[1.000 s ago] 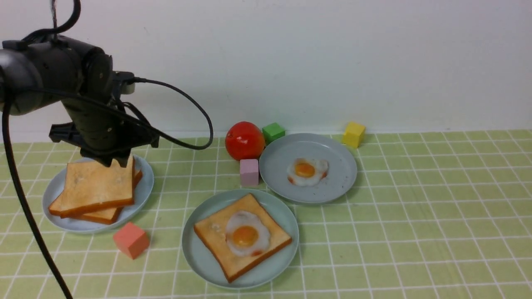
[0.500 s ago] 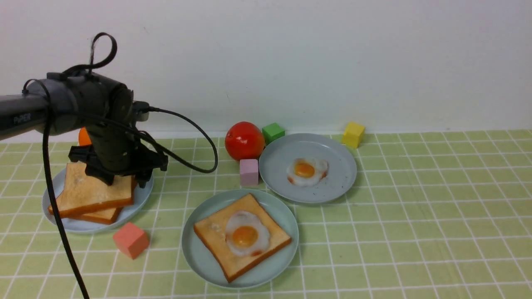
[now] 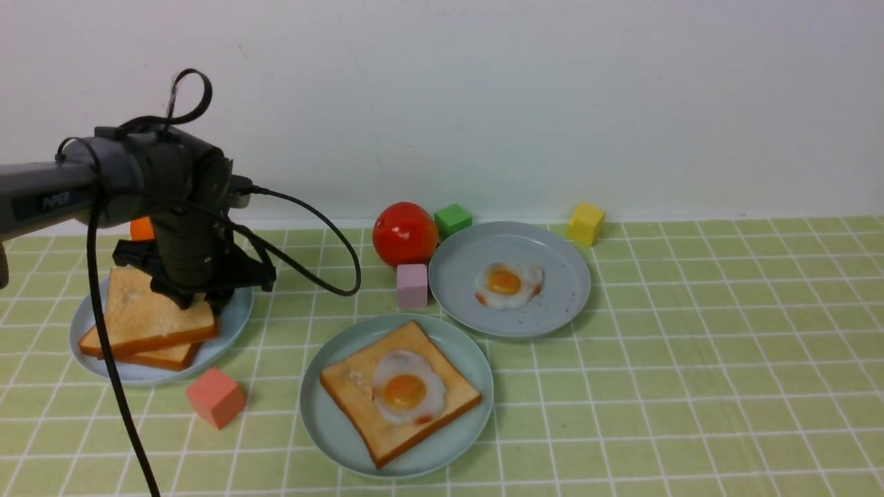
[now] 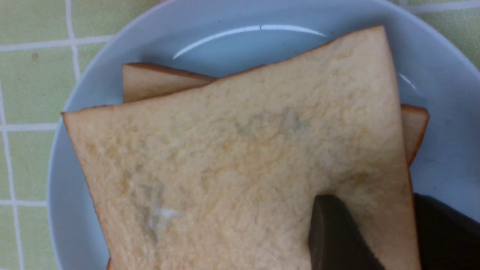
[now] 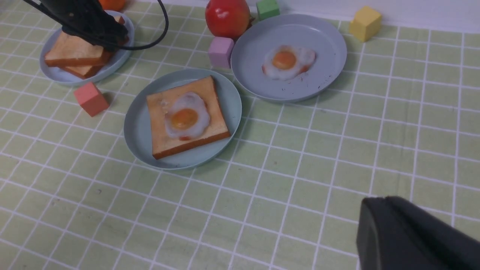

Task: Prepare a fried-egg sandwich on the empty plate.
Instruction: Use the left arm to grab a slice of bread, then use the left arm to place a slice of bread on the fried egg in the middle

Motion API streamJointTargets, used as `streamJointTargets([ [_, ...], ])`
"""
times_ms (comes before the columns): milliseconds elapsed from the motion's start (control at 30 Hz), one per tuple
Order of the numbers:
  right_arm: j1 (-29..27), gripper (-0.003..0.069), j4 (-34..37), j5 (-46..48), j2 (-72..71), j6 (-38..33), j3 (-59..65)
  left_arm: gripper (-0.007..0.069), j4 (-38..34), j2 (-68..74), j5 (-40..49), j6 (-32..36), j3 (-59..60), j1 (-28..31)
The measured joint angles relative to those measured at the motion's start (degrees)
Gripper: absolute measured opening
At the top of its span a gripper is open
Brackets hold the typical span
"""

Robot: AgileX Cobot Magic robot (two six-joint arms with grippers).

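Left arm (image 3: 138, 186) dark grey, pale lettering; looping black cable (image 3: 324, 228); left end effector (image 3: 200, 304) black.

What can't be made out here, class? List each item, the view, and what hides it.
- Left hand, grip on top toast slice: front view, left arm blocks it; left wrist view shows finger ends only, contact unclear.
- Orange object: front view, mostly behind that arm.
- Right hand: right wrist view, only a dark corner, cut by the edge.

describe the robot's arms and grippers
The left arm is a grey tube with pale PiPER lettering and a bulky black wrist trailing looped black cables. The left gripper is black and blunt-tipped. The right gripper shows only as matte black, rounded.
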Motion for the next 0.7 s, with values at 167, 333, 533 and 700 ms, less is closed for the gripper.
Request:
streamJointTargets([
  [167,0.0,0.0025,0.0,0.1,0.0,0.0,0.0,0.0253,0.5,-0.7,0.4,0.7,0.0,-0.1],
  [333,0.0,0.0029,0.0,0.1,0.0,0.0,0.0,0.0189,0.8,-3.9,3.5,2.8,1.0,0.0],
  [533,0.0,0.0033,0.0,0.1,0.0,0.0,0.0,0.0104,0.8,-9.1,5.9,4.6,1.1,0.0],
  [700,0.0,0.0038,0.0,0.1,0.0,0.0,0.0,0.0104,0.3,-10.3,9.0,5.5,1.2,0.0],
])
